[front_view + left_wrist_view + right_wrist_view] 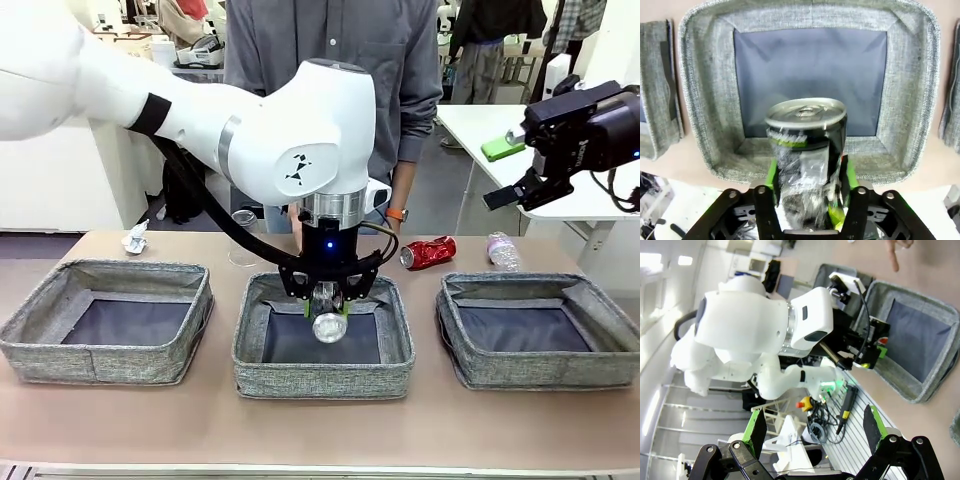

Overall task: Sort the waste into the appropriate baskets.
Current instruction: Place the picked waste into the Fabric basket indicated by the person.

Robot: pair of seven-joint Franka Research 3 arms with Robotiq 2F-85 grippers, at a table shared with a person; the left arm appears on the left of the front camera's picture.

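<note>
Left wrist view: dark, silver-topped can (807, 132), blurred, between pads (850, 175) of left gripper (810, 171); grip unclear.

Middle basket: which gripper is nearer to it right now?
Left. The left gripper hangs directly over the middle basket, with the dark can between its fingers. The right gripper, open, is raised high off to the right, well clear of that basket.

Left low, right high.
Points left end effector (327, 309) straight down, partway spread; holds right end effector (815, 421) raised, wide apart.
</note>
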